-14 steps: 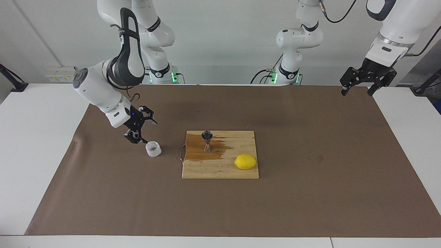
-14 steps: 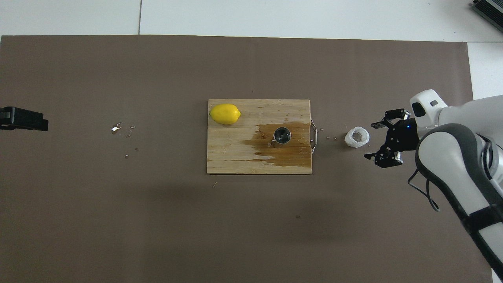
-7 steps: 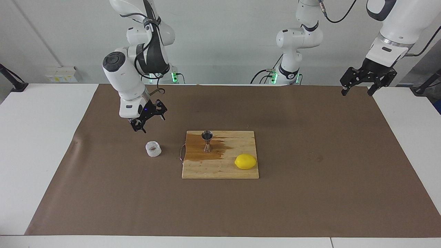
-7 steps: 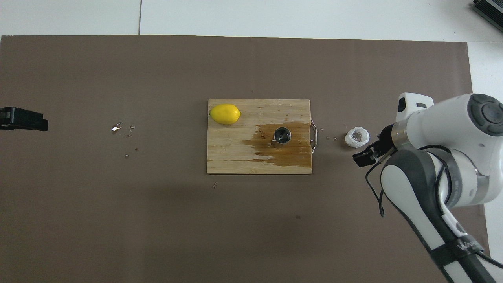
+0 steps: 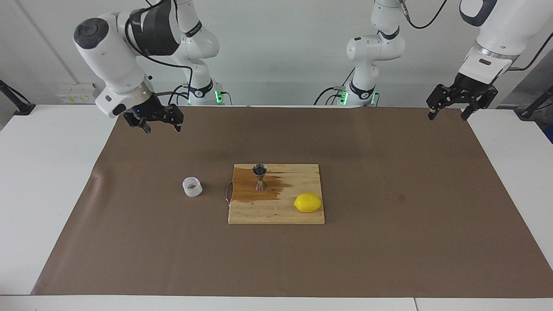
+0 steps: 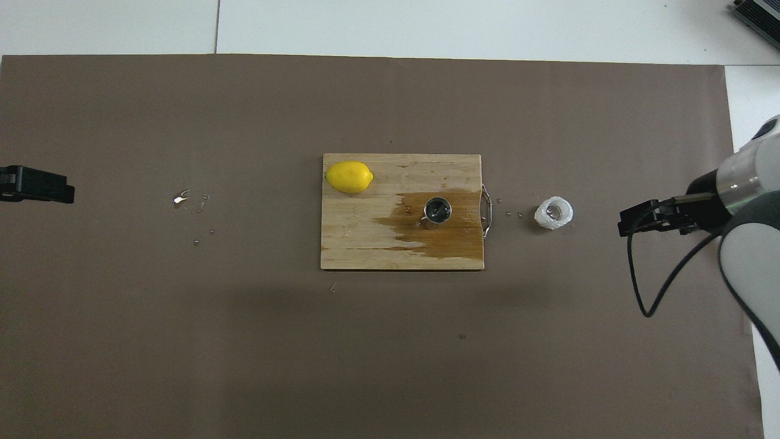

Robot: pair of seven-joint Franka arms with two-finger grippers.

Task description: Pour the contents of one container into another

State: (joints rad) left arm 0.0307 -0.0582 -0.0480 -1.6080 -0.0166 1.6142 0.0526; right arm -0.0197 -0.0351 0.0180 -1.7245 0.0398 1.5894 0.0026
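The translucent white cup (image 5: pixel 192 186) (image 6: pixel 554 213) stands upright on the brown mat, beside the cutting board toward the right arm's end. The silver jigger (image 5: pixel 259 176) (image 6: pixel 437 210) stands upright on the wooden board (image 5: pixel 276 214) (image 6: pixel 365 244), in a dark wet stain (image 5: pixel 268 192). My right gripper (image 5: pixel 162 128) (image 6: pixel 631 222) hangs open and empty in the air over the mat's edge at the right arm's end, well clear of the cup. My left gripper (image 5: pixel 447 116) (image 6: pixel 61 189) waits open and empty, raised over the mat's edge at the left arm's end.
A yellow lemon (image 5: pixel 308 202) (image 6: pixel 348 177) lies on the board's corner farther from the robots. The board's metal handle (image 6: pixel 485 210) points at the cup. A few droplets (image 6: pixel 183 198) speckle the brown mat (image 5: pixel 389 224) toward the left arm's end.
My right gripper has lifted away from the cup, risen and drawn back toward the right arm's end. The cup stays where it was. The left arm has not moved.
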